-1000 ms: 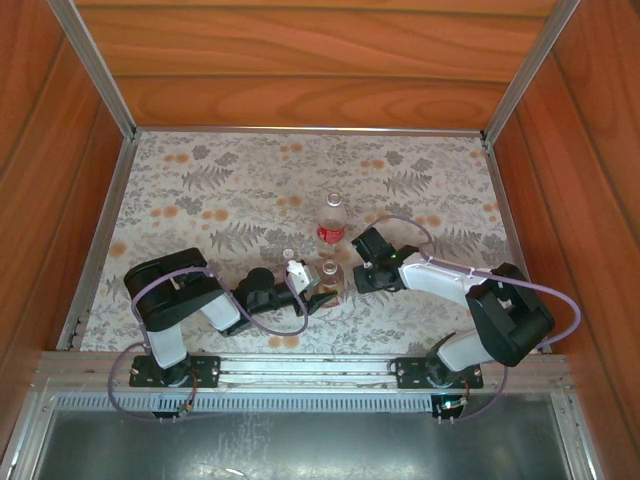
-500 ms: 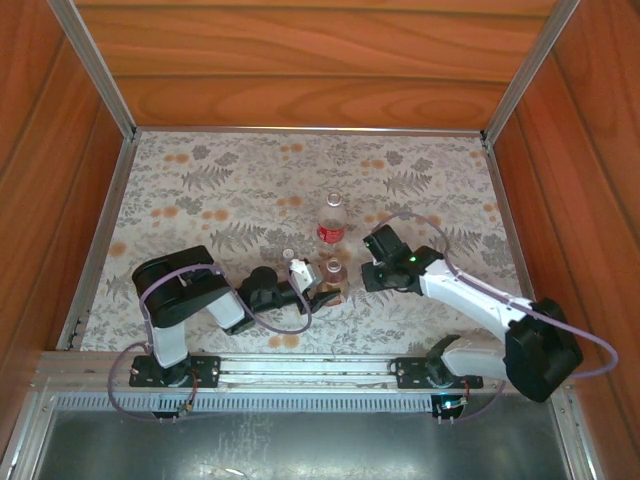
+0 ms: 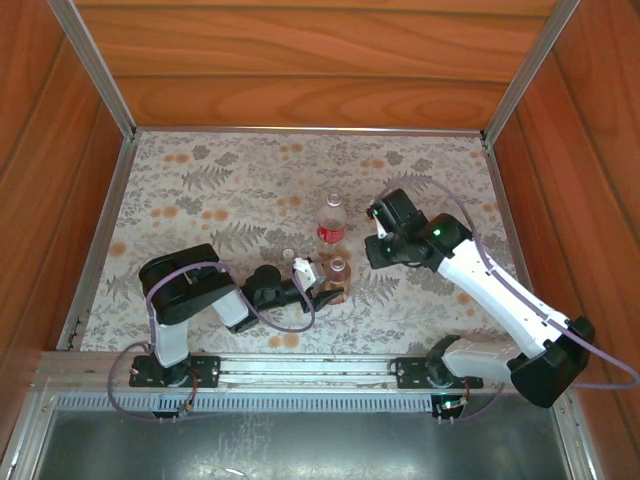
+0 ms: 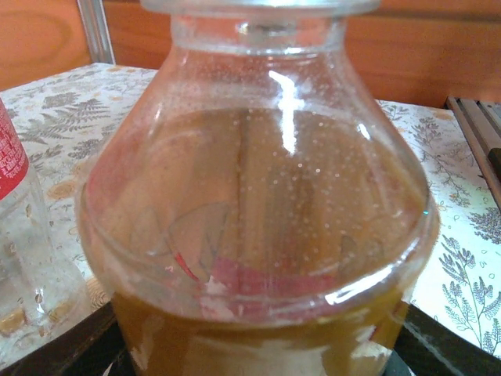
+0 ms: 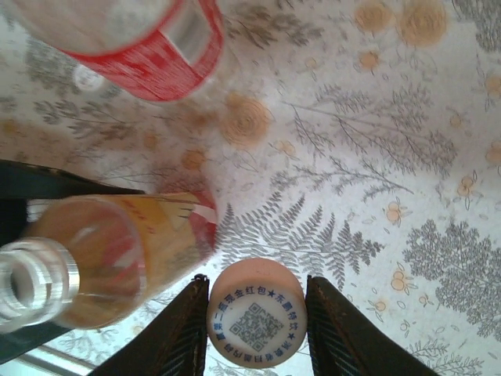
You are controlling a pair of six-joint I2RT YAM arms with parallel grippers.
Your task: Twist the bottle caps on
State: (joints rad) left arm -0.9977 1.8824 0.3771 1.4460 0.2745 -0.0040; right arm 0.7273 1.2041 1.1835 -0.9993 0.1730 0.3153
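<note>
As the right arm lifts up from the tabletop, the cap goes with it, unthreaded.
The right gripper (image 5: 256, 313), a second ago down at the tabletop, now hangs apart from it toward the worktop's (image 3: 200, 190) right edge, pinching a bottle cap (image 5: 254, 329); the left gripper (image 3: 325, 292) clamps the amber bottle near the middle of the near edge, mouth open; the clear bottle (image 3: 331, 222) stands just behind, toward the centre; capping looks yet to begin.

Wood-panelled walls (image 3: 320, 60), fern-patterned tablecloth (image 3: 200, 180)
</note>
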